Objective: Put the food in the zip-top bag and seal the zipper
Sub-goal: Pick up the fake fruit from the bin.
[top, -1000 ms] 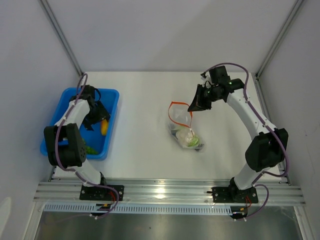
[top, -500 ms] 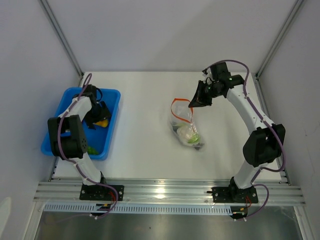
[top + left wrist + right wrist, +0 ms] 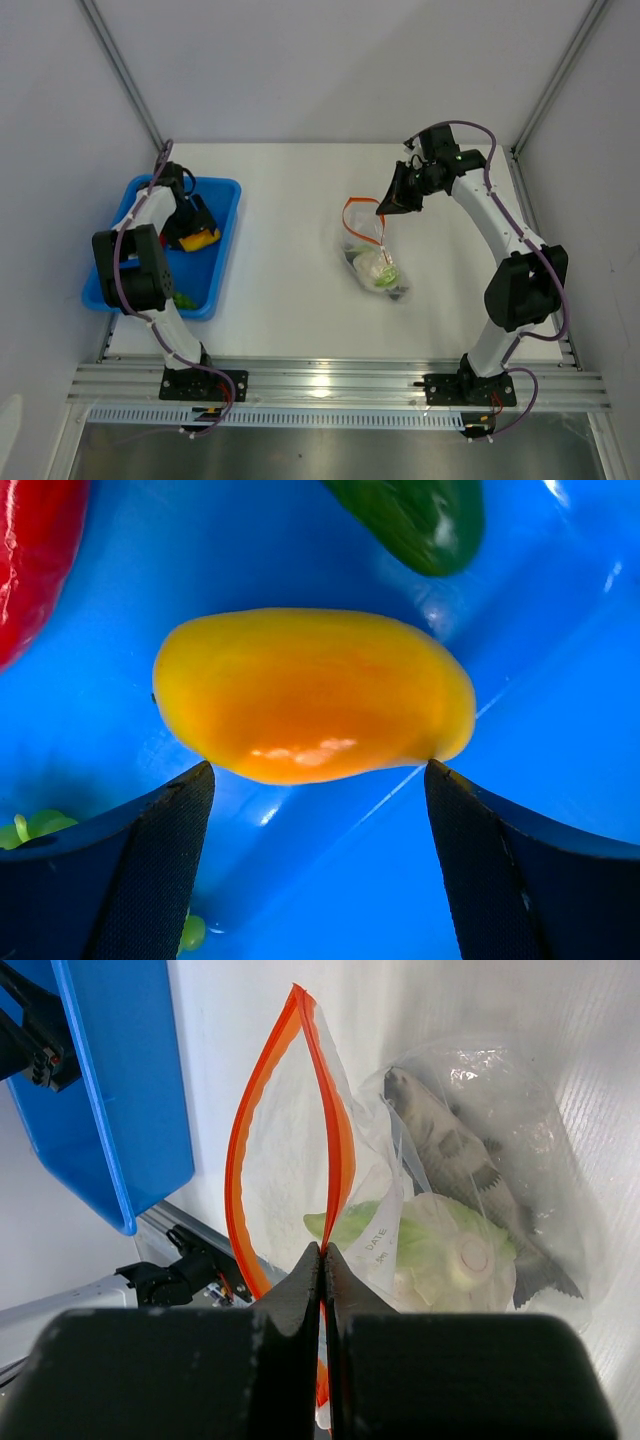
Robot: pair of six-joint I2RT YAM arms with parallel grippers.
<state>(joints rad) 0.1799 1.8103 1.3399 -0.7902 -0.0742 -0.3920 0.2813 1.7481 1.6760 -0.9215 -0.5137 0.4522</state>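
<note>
The clear zip-top bag (image 3: 372, 262) lies mid-table with its mouth standing open. Its orange-red zipper (image 3: 352, 205) forms a loop, also in the right wrist view (image 3: 240, 1140). My right gripper (image 3: 383, 212) is shut on one side of the zipper strip (image 3: 324, 1250) and holds it up. Inside the bag are the white-green leafy vegetable (image 3: 440, 1250) and a grey fish-like piece (image 3: 470, 1160). My left gripper (image 3: 190, 222) is open in the blue tray (image 3: 226, 186), the orange-yellow piece (image 3: 310, 695) crosswise just beyond its fingertips. The red chili (image 3: 30, 550), green cucumber (image 3: 420, 515) and grapes (image 3: 25, 828) lie around it.
The blue tray sits at the table's left edge, its wall also in the right wrist view (image 3: 120, 1080). Green food (image 3: 183, 298) lies at the tray's near end. Grey walls and metal posts enclose the table's back and sides.
My left gripper has shifted toward the tray's far end, uncovering the orange-yellow piece. My right gripper has pulled the bag's mouth slightly back, then held still.
</note>
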